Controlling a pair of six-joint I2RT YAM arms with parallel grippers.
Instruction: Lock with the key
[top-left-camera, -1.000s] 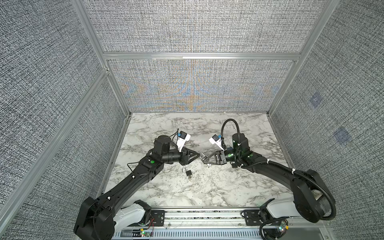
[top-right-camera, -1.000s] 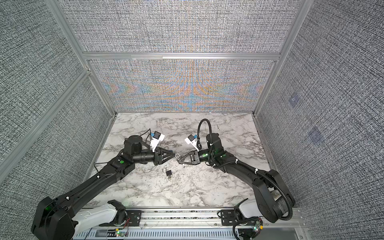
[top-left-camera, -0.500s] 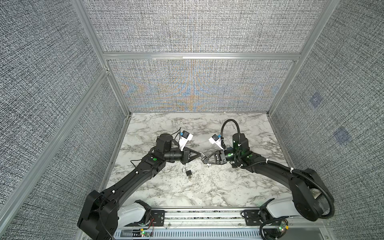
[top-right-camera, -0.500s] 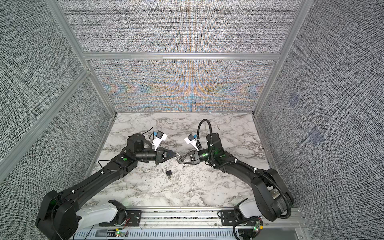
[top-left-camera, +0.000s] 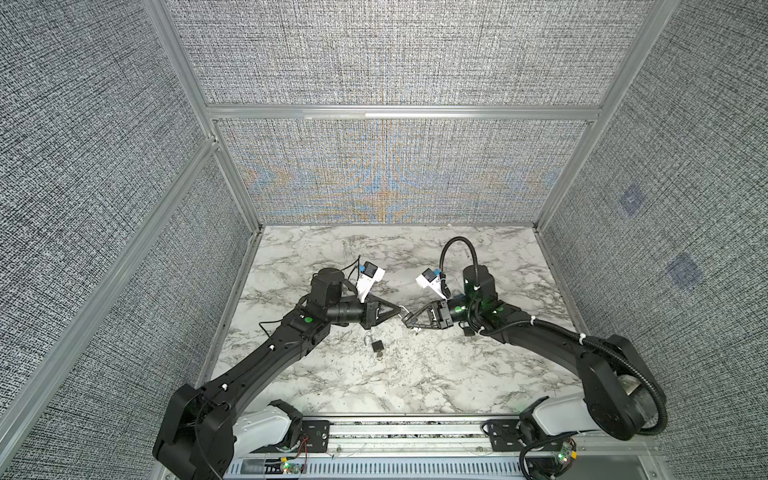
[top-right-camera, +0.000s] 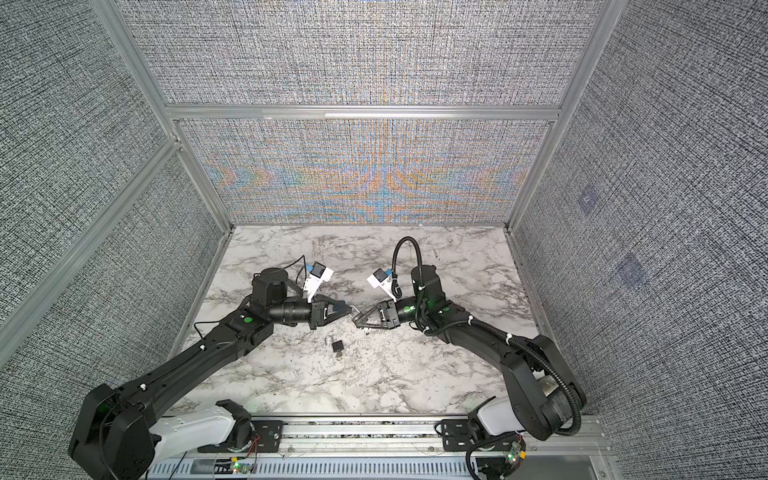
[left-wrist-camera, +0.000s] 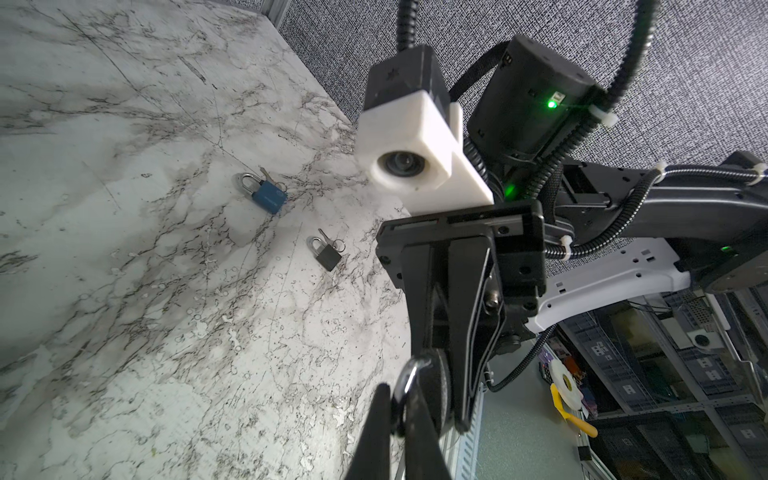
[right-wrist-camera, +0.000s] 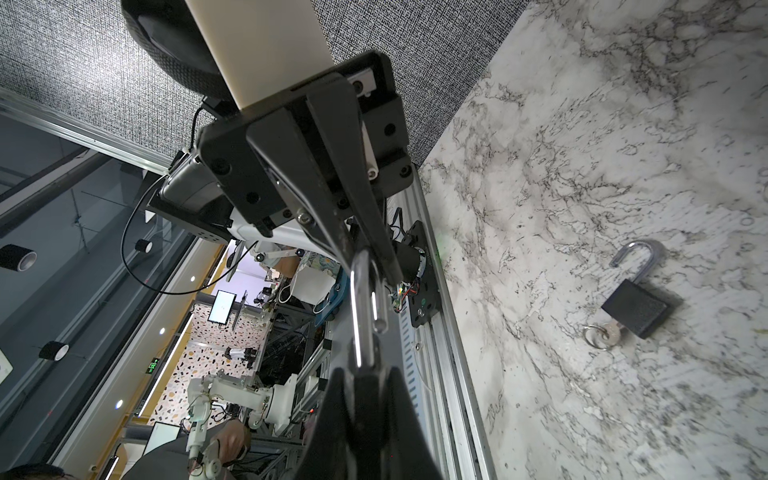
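Looking at your 2 grippers, they meet tip to tip in mid-air over the marble tabletop (top-left-camera: 415, 374). Your right gripper (top-left-camera: 408, 323) is clamped on the body end of a padlock (right-wrist-camera: 360, 332), and its silver shackle (left-wrist-camera: 408, 376) sticks straight out past those fingertips. Your left gripper (top-left-camera: 398, 309) is pinched tight on the far bend of that shackle, so the padlock bridges the gap between both sets of fingers. In the right wrist view 1 leg of the shackle hangs free of the body, so it's unlatched. Can't tell where this one's key sits. Below the fingertips, well apart from them, a loose black padlock (top-left-camera: 377, 345) lies flat, shackle swung open, with a key (right-wrist-camera: 611, 331) on a ring stuck in its bottom end.
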